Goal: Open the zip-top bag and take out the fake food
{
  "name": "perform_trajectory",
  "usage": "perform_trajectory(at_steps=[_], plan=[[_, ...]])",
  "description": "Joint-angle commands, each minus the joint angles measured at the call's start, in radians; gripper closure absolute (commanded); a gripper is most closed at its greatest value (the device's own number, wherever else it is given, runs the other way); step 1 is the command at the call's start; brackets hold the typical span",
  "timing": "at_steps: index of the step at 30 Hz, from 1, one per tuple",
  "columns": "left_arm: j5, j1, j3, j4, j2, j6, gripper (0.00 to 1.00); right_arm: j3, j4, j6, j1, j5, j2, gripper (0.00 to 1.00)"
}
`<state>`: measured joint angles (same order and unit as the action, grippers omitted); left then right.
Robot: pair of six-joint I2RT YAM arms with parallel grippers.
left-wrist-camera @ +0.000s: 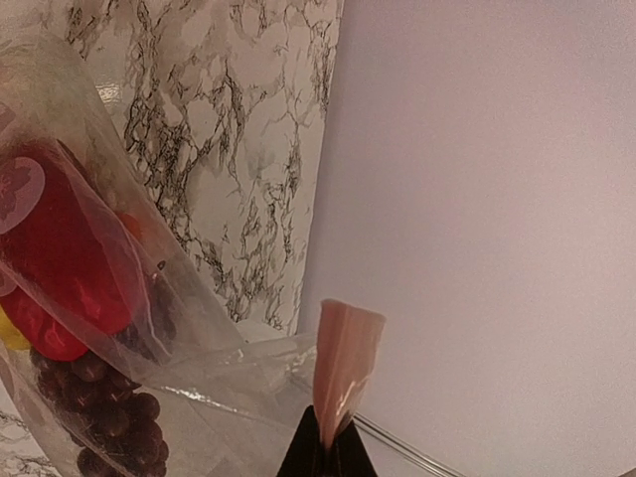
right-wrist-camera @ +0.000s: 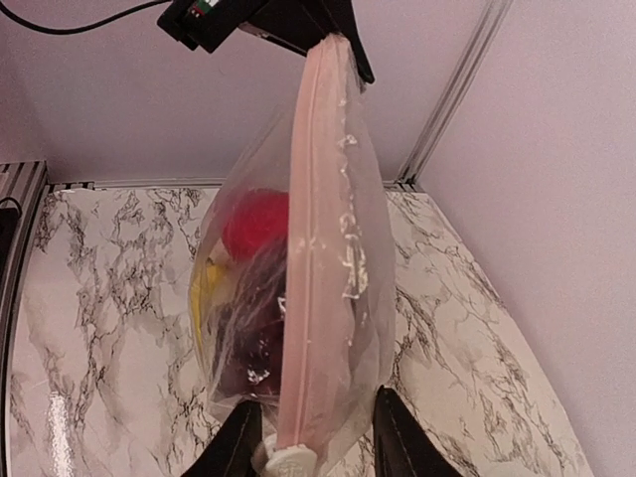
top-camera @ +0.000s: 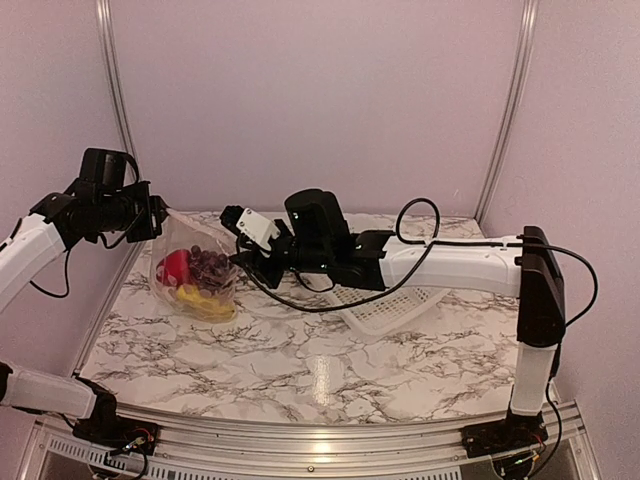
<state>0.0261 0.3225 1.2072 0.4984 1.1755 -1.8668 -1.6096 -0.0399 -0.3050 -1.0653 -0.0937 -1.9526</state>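
Above the table's left rear: your zip-top bag point(top-camera: 195, 270) hangs in the air, tilted, its lower end close over the marble table point(top-camera: 300, 370).
Left gripper point(left-wrist-camera: 327, 442): you have it pinched tight on the top end of the pink zip strip point(right-wrist-camera: 310, 248), and the bag hangs from this grip.
Right gripper point(right-wrist-camera: 316, 445): your jaws stand partly open, one finger point(right-wrist-camera: 235, 449) on each side of the strip's lower end. They straddle the bag without clamping it, and you cannot tell whether the pads touch the film.
Fake food: it sits inside the bag, a red piece point(right-wrist-camera: 256, 221) uppermost, a dark grape bunch point(left-wrist-camera: 109, 407) beside it and a yellow piece point(top-camera: 205, 300) lowest.
Basket point(top-camera: 395, 308): the white lattice one lies on the table under your right arm, apart from the bag.
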Motion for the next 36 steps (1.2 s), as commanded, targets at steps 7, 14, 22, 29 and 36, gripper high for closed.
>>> perform_trajectory(at_steps=[7,14,22,29,36], plan=[[0.002,0.004,0.028,-0.085,-0.007,0.071,1.00,-0.066,0.022,-0.055,-0.007,0.088,0.035,0.77],[-0.004,0.004,0.070,-0.114,0.019,0.325,0.97,-0.093,0.104,-0.033,-0.001,0.104,0.057,0.95],[-0.022,0.002,0.000,-0.259,-0.051,0.657,0.47,-0.092,0.155,-0.010,0.034,-0.052,0.087,1.00],[-0.092,0.002,0.217,-0.077,-0.026,1.315,0.18,-0.128,0.221,0.002,0.088,-0.210,0.094,1.00],[-0.212,0.013,0.263,-0.051,-0.069,1.751,0.22,-0.232,0.316,0.042,0.129,-0.342,0.063,1.00]])
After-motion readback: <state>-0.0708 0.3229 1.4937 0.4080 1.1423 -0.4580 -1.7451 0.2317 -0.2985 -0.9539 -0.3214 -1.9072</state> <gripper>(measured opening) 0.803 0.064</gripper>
